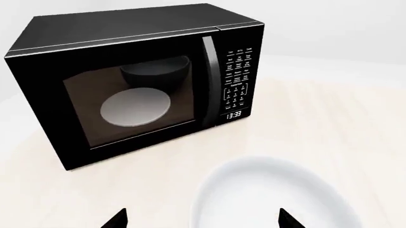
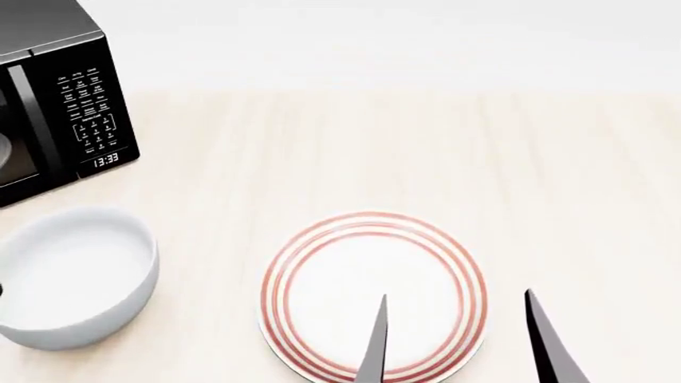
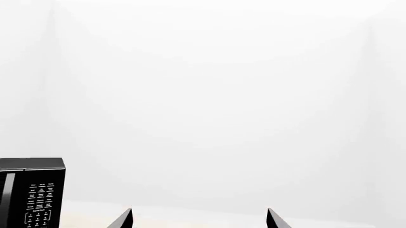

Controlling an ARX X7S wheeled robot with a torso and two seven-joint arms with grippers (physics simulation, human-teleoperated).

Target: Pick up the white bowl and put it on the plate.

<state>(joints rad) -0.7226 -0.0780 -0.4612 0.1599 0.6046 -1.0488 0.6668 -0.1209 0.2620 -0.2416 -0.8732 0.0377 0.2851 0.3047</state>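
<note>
The black microwave (image 1: 133,80) shows "13:33" on its small display (image 1: 233,115); the keypad labels are too small to read.

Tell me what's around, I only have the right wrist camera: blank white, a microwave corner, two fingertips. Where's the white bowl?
Observer: The white bowl stands on the table's left side, in front of the black microwave, apart from it.
Operator: And the plate?
Observer: The plate, red-ringed and bare, lies right of the bowl; the right gripper is open, one fingertip over the plate.
Operator: Is the left gripper near the bowl?
Observer: Its wrist camera shows the left gripper open, the bowl's rim between its fingertips, nothing gripped.
Operator: Anything in the microwave?
Observer: Nothing I can make out; the pale shape in its shut door is the bowl's reflection.
</note>
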